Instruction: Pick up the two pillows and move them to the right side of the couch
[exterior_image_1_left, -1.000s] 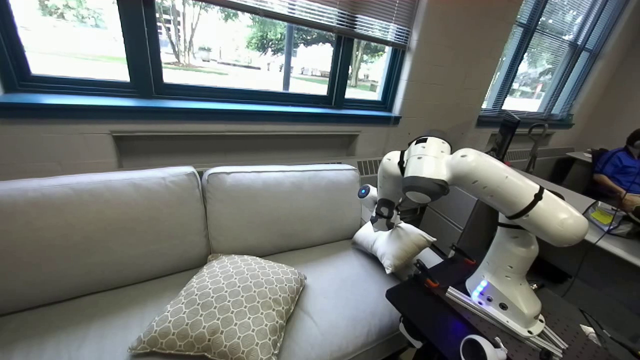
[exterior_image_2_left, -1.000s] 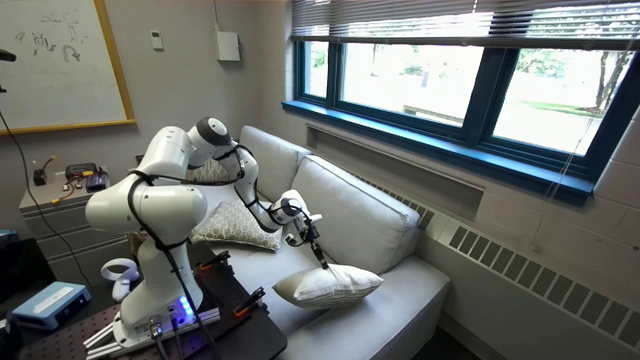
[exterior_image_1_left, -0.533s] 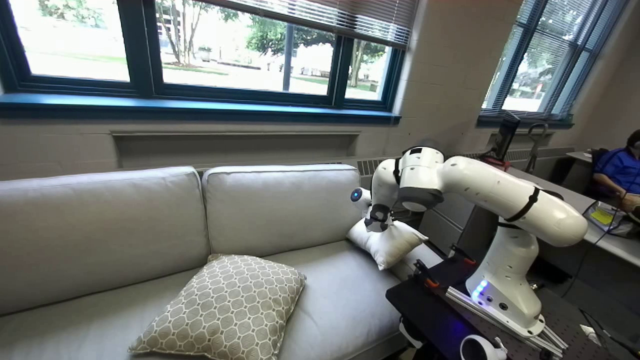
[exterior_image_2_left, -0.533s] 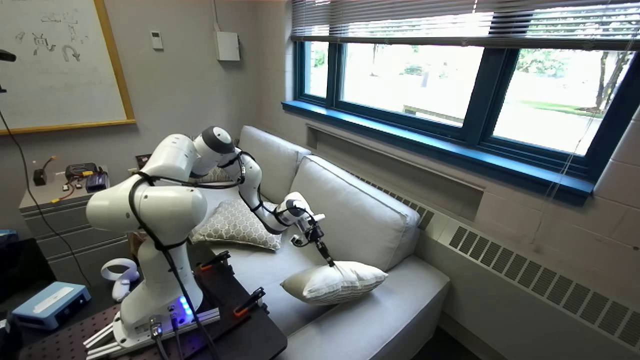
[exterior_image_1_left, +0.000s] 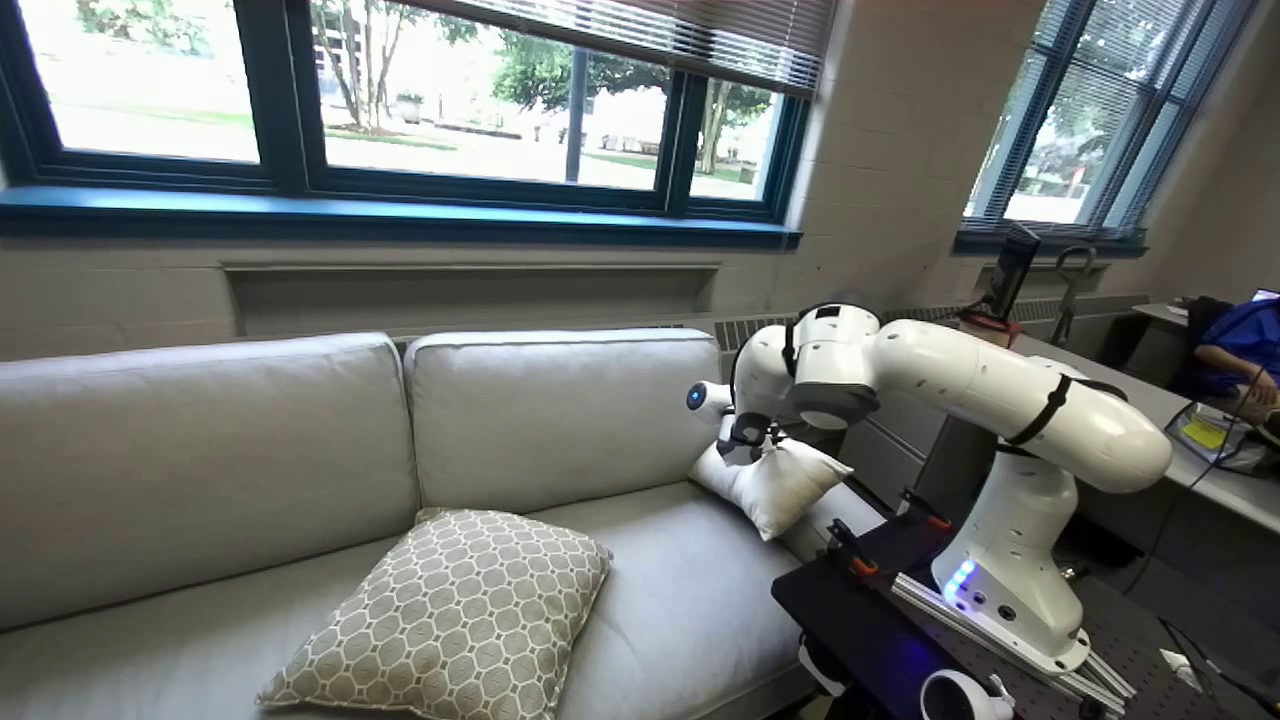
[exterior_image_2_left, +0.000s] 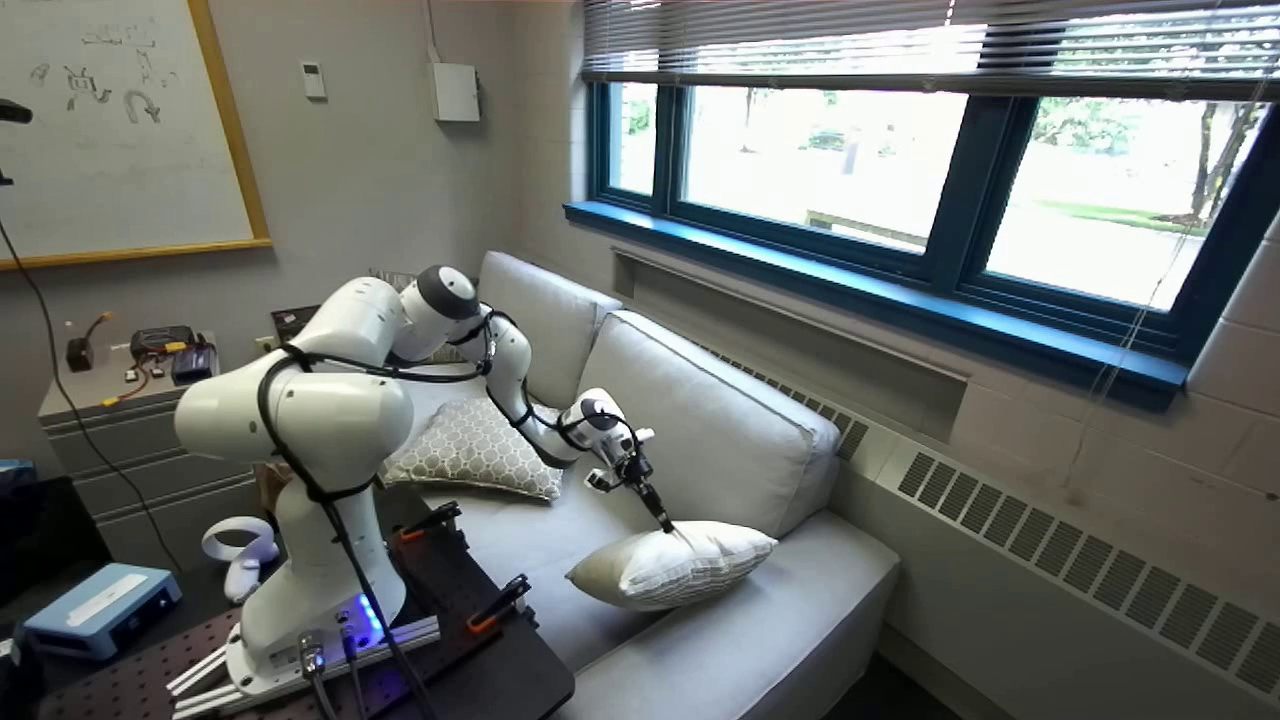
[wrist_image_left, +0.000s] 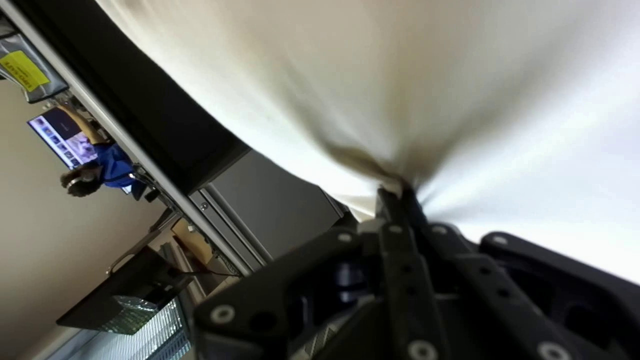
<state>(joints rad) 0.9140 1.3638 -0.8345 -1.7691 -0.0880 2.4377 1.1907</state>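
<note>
The smaller cream-white pillow (exterior_image_1_left: 785, 490) is at the right end of the couch (exterior_image_1_left: 680, 570), by the armrest (exterior_image_2_left: 740, 650). My gripper (exterior_image_2_left: 668, 526) is shut on a pinched fold of its top. In the wrist view the fingertips (wrist_image_left: 397, 192) are close together with cloth gathered between them, and the pillow (wrist_image_left: 450, 100) fills the upper right. The pillow is tilted; I cannot tell whether it rests on the seat or armrest. The large tan lattice pillow (exterior_image_1_left: 460, 610) lies on the seat left of it, and it also shows in an exterior view (exterior_image_2_left: 475, 447), partly behind my arm.
The couch's back cushion (exterior_image_1_left: 570, 415) stands behind the held pillow. A black table with clamps (exterior_image_2_left: 500, 605) adjoins the couch front beside my base. A radiator cover (exterior_image_2_left: 1050, 560) runs along the wall. Part of a patterned thing (exterior_image_2_left: 445, 355) shows behind my arm.
My arm has lowered and reached out a little, away from its base. The cream-white pillow has moved slightly with the gripper toward the couch back. The tan pillow has not moved.
</note>
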